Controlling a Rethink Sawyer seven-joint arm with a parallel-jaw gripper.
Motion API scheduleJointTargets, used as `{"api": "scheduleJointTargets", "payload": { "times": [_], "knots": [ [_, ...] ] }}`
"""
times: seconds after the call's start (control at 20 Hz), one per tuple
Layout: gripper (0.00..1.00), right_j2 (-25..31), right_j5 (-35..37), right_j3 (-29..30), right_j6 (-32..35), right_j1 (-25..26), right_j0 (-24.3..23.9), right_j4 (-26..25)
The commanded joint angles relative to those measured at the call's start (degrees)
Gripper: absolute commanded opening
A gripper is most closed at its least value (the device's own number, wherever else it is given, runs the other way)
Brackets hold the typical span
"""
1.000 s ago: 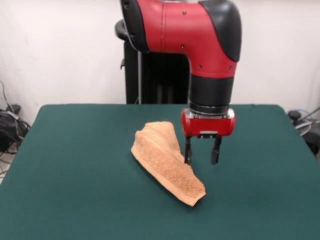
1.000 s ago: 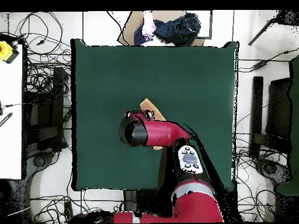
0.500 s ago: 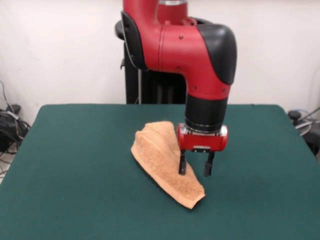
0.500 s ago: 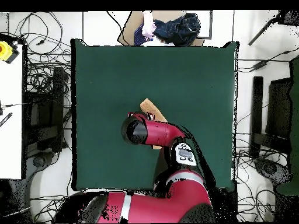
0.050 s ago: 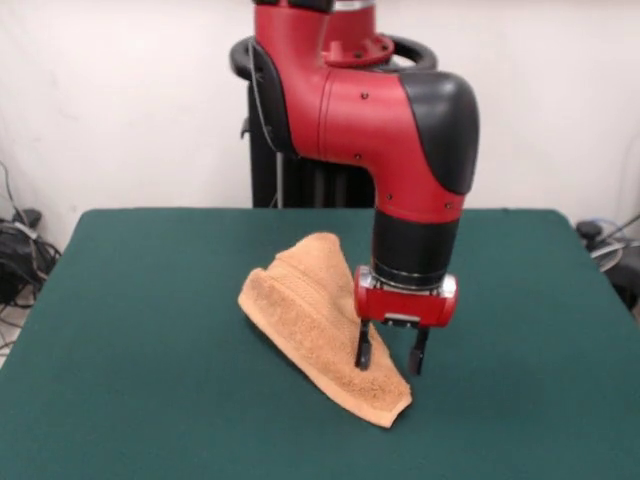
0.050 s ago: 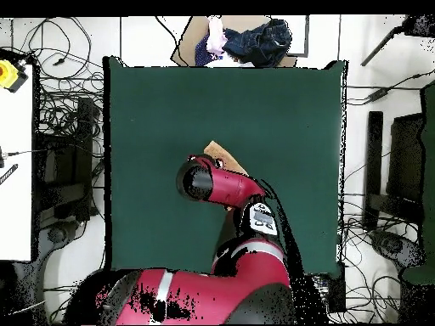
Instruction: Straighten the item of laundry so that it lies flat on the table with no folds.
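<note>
While the towel (image 5: 318,322) lies bunched on the table (image 5: 150,400), the gripper (image 5: 389,356) — fingers spread over its near edge — should pinch one layer only.

Even, diffuse indoor light fills both views, bright enough to read everything, with no hard beam from any one side. In the front view the table (image 5: 150,330) shows matte and glare-free; a soft, faint shadow lies under the towel (image 5: 310,320) and below the gripper (image 5: 390,357). The arm (image 5: 400,120) carries mild soft highlights on its red shell. The wall behind is pale and evenly lit. Focus is slightly soft throughout, with no motion blur. The overhead view is flatter, with weak shadows.
</note>
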Motion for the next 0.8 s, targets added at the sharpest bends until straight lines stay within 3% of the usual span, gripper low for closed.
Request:
{"api": "scheduleJointTargets", "payload": {
  "times": [0.05,0.5,0.8],
  "knots": [
    [1.00,-0.3,2.4,-7.8,18.0,4.7,4.2,9.6],
    [1.00,-7.6,10.3,-14.1,19.1,4.8,10.6,18.2],
    [1.00,-9.9,10.0,-18.4,19.2,10.6,12.4,22.1]
  ]
}}
